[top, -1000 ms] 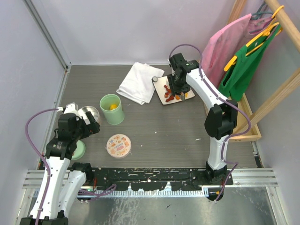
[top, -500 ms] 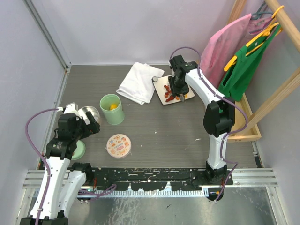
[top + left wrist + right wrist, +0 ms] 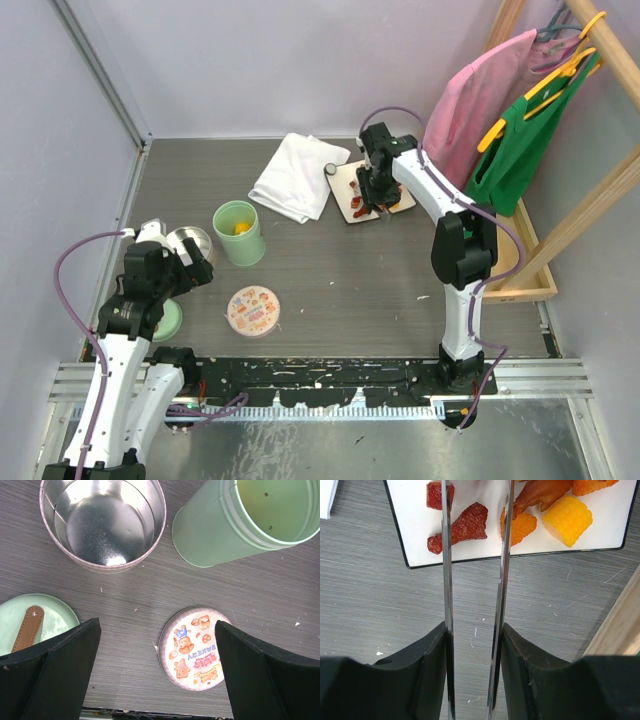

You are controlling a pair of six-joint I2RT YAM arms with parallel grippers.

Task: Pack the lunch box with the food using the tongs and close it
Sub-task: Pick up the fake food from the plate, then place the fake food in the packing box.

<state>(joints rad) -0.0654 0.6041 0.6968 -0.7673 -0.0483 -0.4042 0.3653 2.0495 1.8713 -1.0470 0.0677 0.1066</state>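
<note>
In the right wrist view, the right gripper [image 3: 472, 630] clamps the tongs [image 3: 448, 580], one of its fingers [image 3: 430, 650] pressed against each thin arm. The tongs' long axis runs from the bottom to the top of the frame, the tips pointing up over a white plate [image 3: 415, 535] of food [image 3: 465, 527]. A red piece lies between the arms.

In the left wrist view, the left gripper [image 3: 155, 670] holds its fingers wide apart above the desk [image 3: 150, 585]. The steel tin [image 3: 60, 510] at upper left shows only bare metal inside. In the top view, the mint-green cup [image 3: 210, 535] holds one yellow piece [image 3: 241, 228].
</note>
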